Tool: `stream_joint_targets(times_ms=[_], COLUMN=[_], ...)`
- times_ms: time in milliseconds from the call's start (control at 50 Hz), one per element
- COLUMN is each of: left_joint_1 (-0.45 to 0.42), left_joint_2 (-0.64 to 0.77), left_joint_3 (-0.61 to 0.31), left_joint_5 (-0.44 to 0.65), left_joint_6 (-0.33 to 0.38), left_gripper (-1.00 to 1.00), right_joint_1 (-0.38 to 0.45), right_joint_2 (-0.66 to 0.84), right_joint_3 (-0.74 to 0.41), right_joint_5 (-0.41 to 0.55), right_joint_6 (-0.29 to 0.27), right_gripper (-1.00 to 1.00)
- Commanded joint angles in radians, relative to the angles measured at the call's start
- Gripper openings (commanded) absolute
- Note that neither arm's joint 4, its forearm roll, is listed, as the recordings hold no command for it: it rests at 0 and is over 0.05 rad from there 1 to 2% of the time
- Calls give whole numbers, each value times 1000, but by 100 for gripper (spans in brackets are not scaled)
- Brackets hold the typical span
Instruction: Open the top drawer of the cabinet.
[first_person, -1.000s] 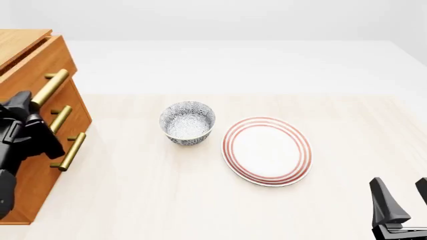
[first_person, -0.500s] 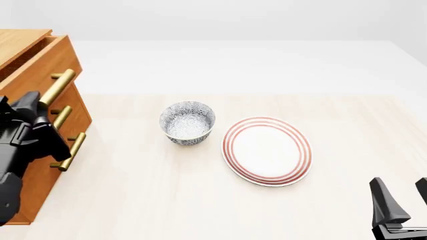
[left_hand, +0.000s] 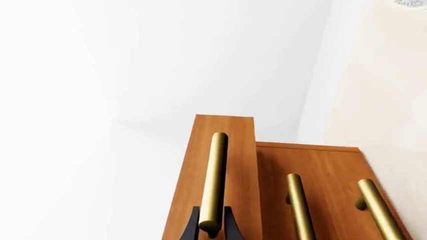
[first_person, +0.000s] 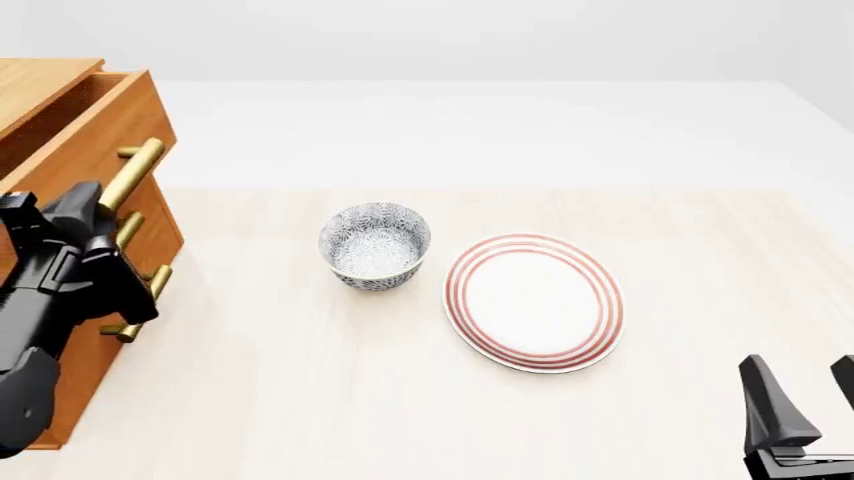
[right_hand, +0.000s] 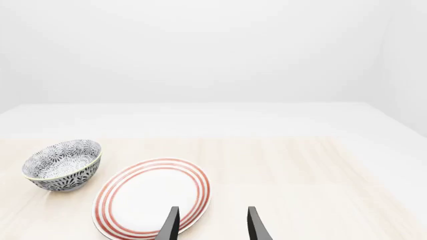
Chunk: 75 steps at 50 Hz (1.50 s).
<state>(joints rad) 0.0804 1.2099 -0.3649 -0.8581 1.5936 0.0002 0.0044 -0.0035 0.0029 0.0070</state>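
Brass handle (left_hand: 213, 182) clamped in left end effector (left_hand: 211, 227)

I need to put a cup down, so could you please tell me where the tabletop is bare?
Bare tabletop runs along the near edge in front of the patterned bowl and striped plate, also right of the plate and beyond both. It is crowded at the left, where the left gripper holds the top drawer handle at the cabinet.

One wooden cabinet (first_person: 80, 300) stands on the counter (first_person: 400, 400), with three brass bar handles on it: the top drawer (first_person: 74, 135) carries one (first_person: 131, 175), and two more (left_hand: 299, 207) (left_hand: 380, 210) sit on the drawers beneath. There's one patterned bowl (first_person: 375, 246), one red-ringed plate (first_person: 534, 302), and two claws, left (first_person: 100, 215) and right (first_person: 811, 400).
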Motion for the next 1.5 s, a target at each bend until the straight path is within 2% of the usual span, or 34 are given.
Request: stream_joint_targets(times_ms=[20, 540, 1340, 1500], left_joint_1=[-90, -154, -225, -237], left_joint_2=[53, 40, -62, -121], left_joint_3=[-38, -48, 31, 34], left_joint_5=[24, 42, 37, 85], left_joint_6=[14, 5, 13, 8], left_gripper=[-100, -100, -100, -100], right_joint_1=[0, 0, 1, 1], right_joint_2=[0, 0, 2, 3], right_joint_3=[0, 0, 0, 0], right_joint_5=[0, 0, -3, -3], right_joint_6=[0, 0, -1, 0], right_gripper=[100, 100, 100, 100])
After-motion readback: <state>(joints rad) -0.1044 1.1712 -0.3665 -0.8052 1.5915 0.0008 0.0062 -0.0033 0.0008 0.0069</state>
